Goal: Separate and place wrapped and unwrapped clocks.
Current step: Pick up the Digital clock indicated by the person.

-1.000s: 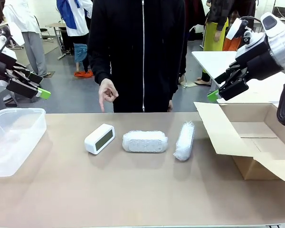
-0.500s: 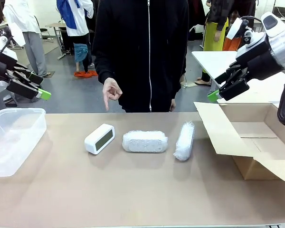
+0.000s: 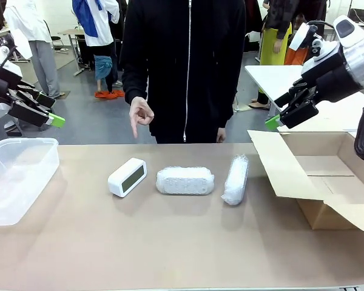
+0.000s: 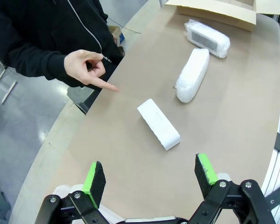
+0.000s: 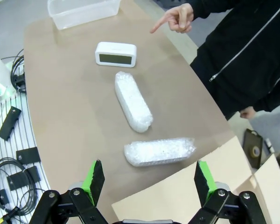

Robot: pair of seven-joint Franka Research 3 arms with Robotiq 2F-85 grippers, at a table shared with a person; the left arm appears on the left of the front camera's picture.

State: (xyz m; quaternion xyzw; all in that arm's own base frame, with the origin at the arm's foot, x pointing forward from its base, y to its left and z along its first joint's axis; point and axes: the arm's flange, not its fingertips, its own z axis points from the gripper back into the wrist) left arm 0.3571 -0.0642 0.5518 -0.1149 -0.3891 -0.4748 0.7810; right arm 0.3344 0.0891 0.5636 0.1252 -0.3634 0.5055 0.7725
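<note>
L TO R: The left pincer [image 3: 51, 109] hangs over the worktop's [image 3: 170, 242] left end. Its black fingers w/ green pads are spread wide and nothing is btwn them.

Under it sits a clear plastic tub [image 3: 24, 144], rectangular w/ rounded corners and thin glossy walls. The tan of the matte worktop shows through its floor.

Left of ctr we find the unwrapped clock [image 3: 127, 176], a smooth white plastic block w/ rounded corners. It is set at an angle, its dark grey screen turned toward our side.

Behind it, at the far edge, stands a person in a black zip-up top. One hand [image 3: 139, 115] has its index finger pointing down, in the air above the far edge and well apart from the clock.

At ctr lies the middle bundle [image 3: 185, 180], oblong and rounded, in bumpy white translucent bubble wrap. It lies crosswise, just beside the clock but not touching it.

Next comes the right bundle [image 3: 235, 179] in the same wrap, slimmer from our side. It points away from us and sits near the box flap. In the left wrist view a greyish shape shows faintly through its wrap.

At the right end a brown cardboard box [image 3: 327, 182] sits w/ flaps open, one flap leaning toward the right bundle. We see plain cardboard inside.

Above its far left corner is the right pincer [image 3: 278, 111], also spread wide and gripping nothing.
</note>
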